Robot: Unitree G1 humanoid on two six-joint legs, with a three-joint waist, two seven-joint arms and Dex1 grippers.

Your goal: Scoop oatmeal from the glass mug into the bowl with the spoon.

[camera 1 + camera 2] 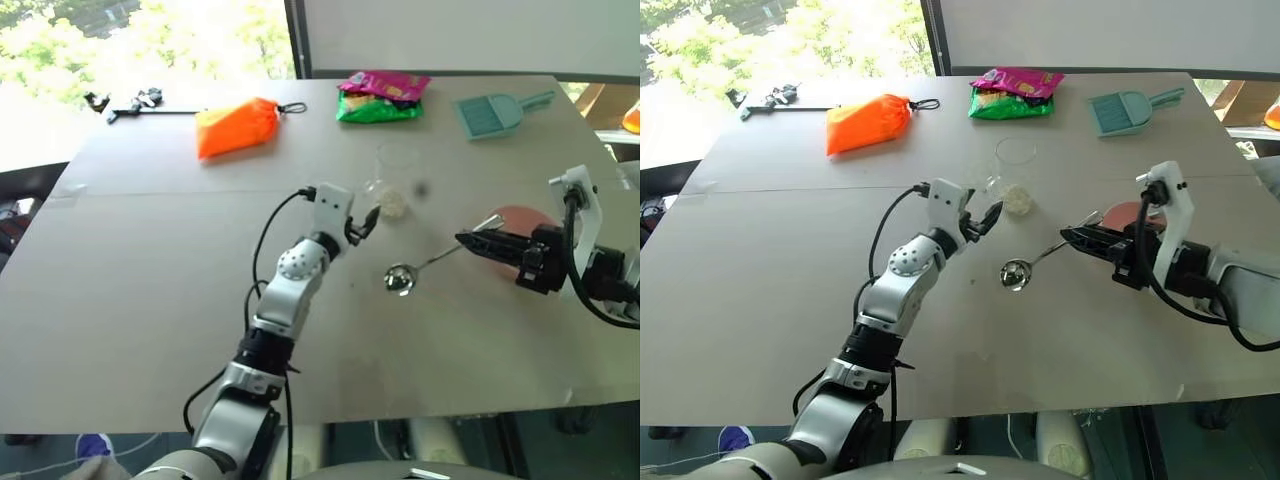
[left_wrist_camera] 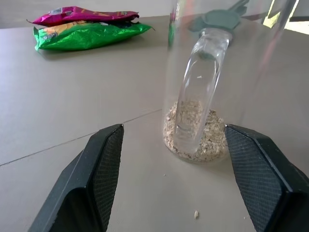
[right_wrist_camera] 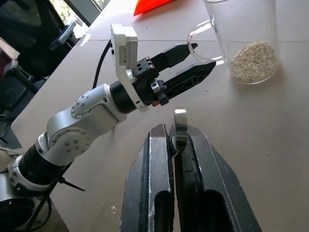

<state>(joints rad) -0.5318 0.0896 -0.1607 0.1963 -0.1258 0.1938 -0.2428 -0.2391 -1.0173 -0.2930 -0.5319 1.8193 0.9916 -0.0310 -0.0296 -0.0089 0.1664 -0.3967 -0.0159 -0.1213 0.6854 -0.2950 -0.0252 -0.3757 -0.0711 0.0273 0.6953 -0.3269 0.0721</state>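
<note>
Jaws of the left gripper [image 3: 192,62] stand wide apart and hold nothing; its two black fingers sit on either side of the curved handle of the small clear glass mug [image 1: 397,170], close to it but not pressing it. Seen along the left wrist, each finger pad [image 2: 107,159] is clear of the glass, with the handle between them. Pale beige oatmeal [image 3: 253,61] lies as a shallow layer in the bottom of the mug, and a few loose flakes lie on the table just before it.

Closed tight, the right gripper [image 1: 466,240] pinches the thin handle of the slim shiny silver metal spoon [image 1: 402,278]. From that gripper the spoon runs out toward eight o'clock, its round bowl low over the grey table [image 1: 150,300], at about six o'clock from the mug. Whether the spoon bowl touches the tabletop cannot be told.

Partly hidden behind the right gripper, at about four o'clock from the mug, sits the small round pale pink bowl [image 1: 518,217].

Along the far edge lie an orange fabric pouch [image 1: 236,127] at ten o'clock from the mug, a green and magenta snack packet [image 1: 381,97] at twelve, and a teal plastic dustpan-like scoop [image 1: 493,113] at one.
</note>
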